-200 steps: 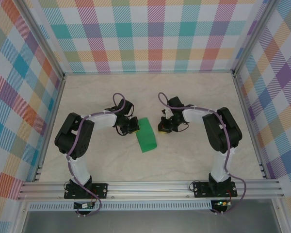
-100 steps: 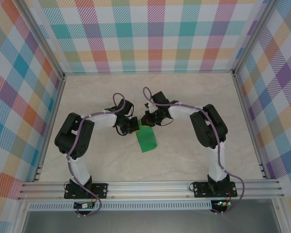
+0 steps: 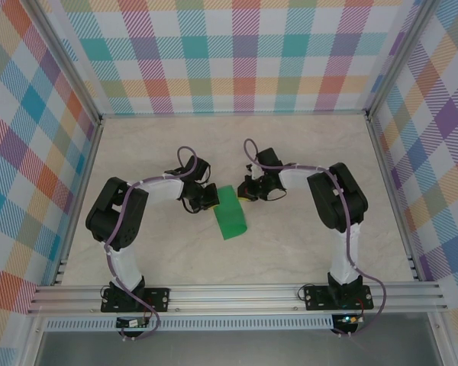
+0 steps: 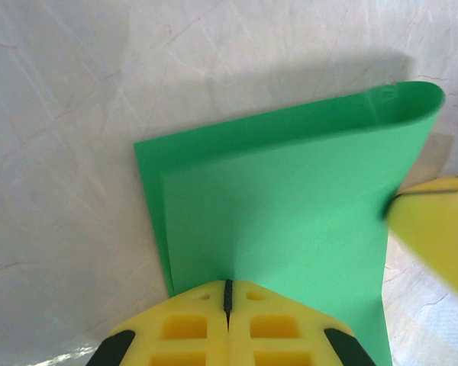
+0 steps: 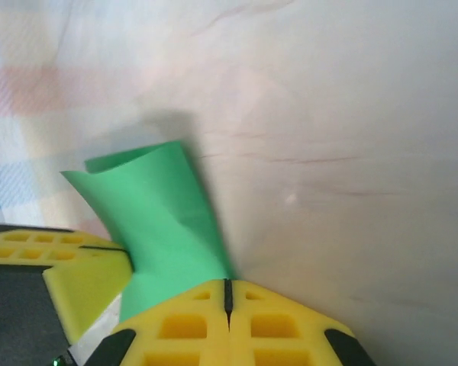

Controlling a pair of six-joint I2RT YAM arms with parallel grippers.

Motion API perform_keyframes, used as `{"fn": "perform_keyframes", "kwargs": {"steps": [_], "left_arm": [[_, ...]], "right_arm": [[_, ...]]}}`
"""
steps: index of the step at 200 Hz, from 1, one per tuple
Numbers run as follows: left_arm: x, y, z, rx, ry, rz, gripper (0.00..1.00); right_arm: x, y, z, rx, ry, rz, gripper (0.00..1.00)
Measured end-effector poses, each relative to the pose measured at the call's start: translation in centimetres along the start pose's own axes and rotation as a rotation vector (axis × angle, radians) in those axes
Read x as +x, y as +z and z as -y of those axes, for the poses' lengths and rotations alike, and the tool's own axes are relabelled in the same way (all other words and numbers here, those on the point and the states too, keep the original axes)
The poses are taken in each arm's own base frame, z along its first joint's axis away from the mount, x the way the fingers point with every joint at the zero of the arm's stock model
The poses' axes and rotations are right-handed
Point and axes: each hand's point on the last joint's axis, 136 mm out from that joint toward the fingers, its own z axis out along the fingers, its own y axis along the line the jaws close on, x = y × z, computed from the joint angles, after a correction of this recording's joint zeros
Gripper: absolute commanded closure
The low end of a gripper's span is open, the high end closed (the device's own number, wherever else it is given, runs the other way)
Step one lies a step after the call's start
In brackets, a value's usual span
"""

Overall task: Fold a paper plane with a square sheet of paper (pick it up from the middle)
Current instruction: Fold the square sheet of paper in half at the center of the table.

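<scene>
The square sheet of paper (image 3: 230, 214) is bright green and lies folded over into a narrow two-layer strip at mid-table. Its rounded fold (image 4: 416, 99) stands slightly off the table. My left gripper (image 3: 207, 197) is shut, its tips (image 4: 229, 284) resting on the top layer near the strip's left edge. My right gripper (image 3: 245, 192) is also shut, its tips (image 5: 229, 282) at the strip's far right edge, where the paper (image 5: 164, 217) curls up. Nothing shows between either pair of jaws. The two grippers sit close together across the strip. A paper plane is out of view.
Plaid walls (image 3: 229, 53) and aluminium posts (image 3: 382, 152) close in the pale table (image 3: 305, 152) on three sides. The arm bases stand on the rail (image 3: 237, 293) at the near edge. Bare tabletop lies beyond and to both sides of the paper.
The right gripper swung left over the paper's far end, then drew back slightly right to its edge. The left gripper and the paper stayed put.
</scene>
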Motion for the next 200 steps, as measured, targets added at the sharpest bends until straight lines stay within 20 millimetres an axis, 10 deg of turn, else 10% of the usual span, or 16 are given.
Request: {"fn": "perform_keyframes", "kwargs": {"steps": [39,93,133,200], "left_arm": [[0.0,0.0,0.0,-0.001,0.0,-0.001,1.0],[0.0,0.1,-0.1,-0.002,-0.001,-0.002,1.0],[0.0,0.1,-0.1,-0.002,-0.001,-0.002,1.0],[0.0,0.1,-0.1,0.006,0.003,0.009,1.0]], "right_arm": [[-1.9,-1.7,0.3,0.069,0.018,0.09,0.98],[-1.7,1.3,-8.3,-0.027,-0.132,0.061,0.98],[-1.4,4.2,-4.5,0.019,-0.051,-0.007,0.99],[-2.8,2.7,-2.8,0.011,0.022,0.032,0.98]]}}
